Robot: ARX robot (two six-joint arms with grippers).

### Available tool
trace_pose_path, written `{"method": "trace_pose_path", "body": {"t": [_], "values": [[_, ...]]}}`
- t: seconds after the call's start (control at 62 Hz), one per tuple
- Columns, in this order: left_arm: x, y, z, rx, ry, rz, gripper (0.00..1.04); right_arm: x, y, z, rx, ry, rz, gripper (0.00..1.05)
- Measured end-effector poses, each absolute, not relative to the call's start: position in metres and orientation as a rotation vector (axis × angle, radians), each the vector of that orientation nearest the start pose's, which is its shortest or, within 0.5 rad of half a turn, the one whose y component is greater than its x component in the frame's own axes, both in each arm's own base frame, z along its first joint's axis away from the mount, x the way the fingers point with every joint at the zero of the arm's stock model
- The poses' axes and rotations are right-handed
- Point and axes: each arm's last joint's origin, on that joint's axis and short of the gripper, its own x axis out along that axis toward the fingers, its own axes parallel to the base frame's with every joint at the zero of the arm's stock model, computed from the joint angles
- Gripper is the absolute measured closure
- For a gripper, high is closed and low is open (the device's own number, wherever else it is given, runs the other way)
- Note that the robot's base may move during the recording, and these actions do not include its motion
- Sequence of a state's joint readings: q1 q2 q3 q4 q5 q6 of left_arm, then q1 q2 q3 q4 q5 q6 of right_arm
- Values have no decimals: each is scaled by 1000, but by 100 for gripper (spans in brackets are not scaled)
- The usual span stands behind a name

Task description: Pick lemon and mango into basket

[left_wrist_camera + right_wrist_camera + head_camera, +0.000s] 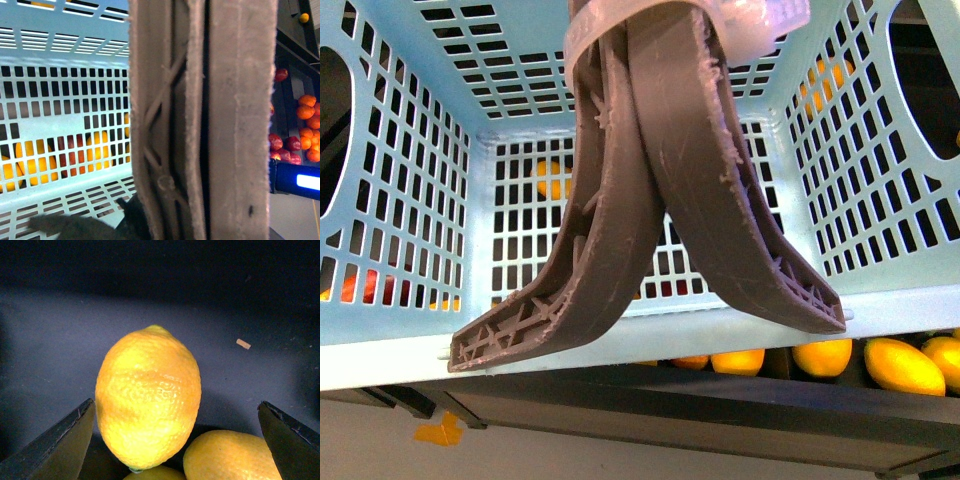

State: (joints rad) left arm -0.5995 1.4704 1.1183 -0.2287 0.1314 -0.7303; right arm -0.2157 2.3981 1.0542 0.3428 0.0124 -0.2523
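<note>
right gripper (176,404) is spread wide with nothing held, its dark fingers (55,445) either side of the lemon (148,397). the lemon lies on its side on a dark surface (50,340) with a second lemon (230,455) just beside it. our worry is that rounded, tapered skin: an off-centre squeeze could pop it out, or one finger could nip the neighbour too.

left wrist view is just the handles (200,120) right up against the lens, with the basket (65,65) wall behind. whether the left gripper is clenched, we can't tell.

in the front view the handles hang across the basket's mouth, so we reckon a dropped lemon could bounce off them.
</note>
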Motion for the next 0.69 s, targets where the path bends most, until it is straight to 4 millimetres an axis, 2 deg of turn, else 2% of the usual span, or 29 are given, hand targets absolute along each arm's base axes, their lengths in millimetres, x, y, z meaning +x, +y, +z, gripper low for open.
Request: {"method": "trace_pose_path", "body": {"t": [0.226, 0.532, 0.564, 0.629, 0.693], "values": [[266, -186, 285, -540, 802, -462, 91, 380, -83, -43, -89, 1042, -74, 9], [266, -186, 285, -540, 803, -462, 91, 392, -82, -59, -63, 1062, -76, 9], [266, -186, 285, -540, 803, -462, 91, 392, -81, -60, -62, 1065, -75, 12], [266, -186, 285, -541, 803, -463, 91, 393, -78, -65, -49, 1082, -64, 25], [266, -186, 285, -540, 803, -462, 91, 393, -77, -66, -39, 1083, -58, 32]]}}
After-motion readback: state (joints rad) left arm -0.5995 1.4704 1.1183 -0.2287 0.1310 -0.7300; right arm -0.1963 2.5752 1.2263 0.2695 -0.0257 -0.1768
